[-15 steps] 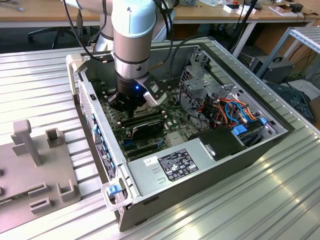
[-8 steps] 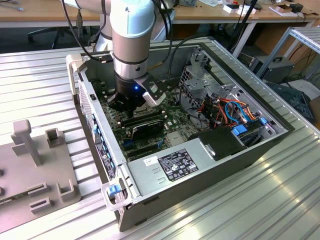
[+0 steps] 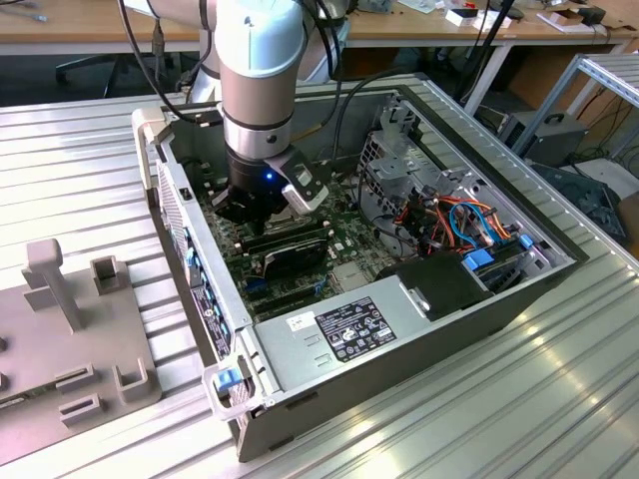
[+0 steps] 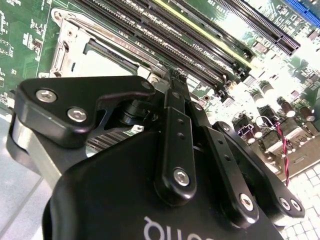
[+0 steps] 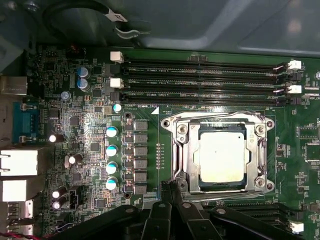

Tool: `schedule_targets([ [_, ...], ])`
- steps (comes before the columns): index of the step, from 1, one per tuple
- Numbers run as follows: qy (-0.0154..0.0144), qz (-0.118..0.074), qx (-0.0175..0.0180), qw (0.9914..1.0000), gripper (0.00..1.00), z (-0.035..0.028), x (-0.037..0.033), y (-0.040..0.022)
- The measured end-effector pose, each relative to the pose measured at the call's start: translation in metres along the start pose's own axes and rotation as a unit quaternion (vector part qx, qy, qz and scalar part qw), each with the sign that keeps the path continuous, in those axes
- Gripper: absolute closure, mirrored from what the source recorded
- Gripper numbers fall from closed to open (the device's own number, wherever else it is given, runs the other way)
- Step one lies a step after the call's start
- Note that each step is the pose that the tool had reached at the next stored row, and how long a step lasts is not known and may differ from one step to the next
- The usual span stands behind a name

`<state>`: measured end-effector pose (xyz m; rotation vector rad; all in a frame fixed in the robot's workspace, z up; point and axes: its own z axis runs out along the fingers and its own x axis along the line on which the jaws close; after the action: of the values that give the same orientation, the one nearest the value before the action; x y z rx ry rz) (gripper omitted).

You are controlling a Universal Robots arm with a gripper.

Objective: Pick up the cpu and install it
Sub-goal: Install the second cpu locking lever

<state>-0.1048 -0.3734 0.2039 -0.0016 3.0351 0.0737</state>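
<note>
One cpu lies flat in the socket frame on the motherboard, beside four memory slots. The gripper hangs near the frame, fingers together, gripping nothing; its body hides the socket in the second wrist view.

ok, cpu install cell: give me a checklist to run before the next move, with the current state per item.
1. The cpu lies flat inside the socket frame: ok.
2. Nothing held in the end effector: ok, its fingers are together with nothing between them in the first wrist view.
3. The end effector is off the cpu: ok, its tips sit at the frame's edge, not over the chip.
4. The socket frame is latched down: cannot tell.
5. The memory slots beside the socket are unobstructed: no, one holds a memory module.
</note>
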Motion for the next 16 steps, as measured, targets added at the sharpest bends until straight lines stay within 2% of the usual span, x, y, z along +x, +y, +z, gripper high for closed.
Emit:
schedule_targets([
  [6, -0.002, 0.0, -0.0001, 1.0, 0.89, 0.0012, 0.001, 0.0001],
  [16, -0.002, -0.001, 0.0016, 1.0, 0.89, 0.003, 0.002, 0.0],
])
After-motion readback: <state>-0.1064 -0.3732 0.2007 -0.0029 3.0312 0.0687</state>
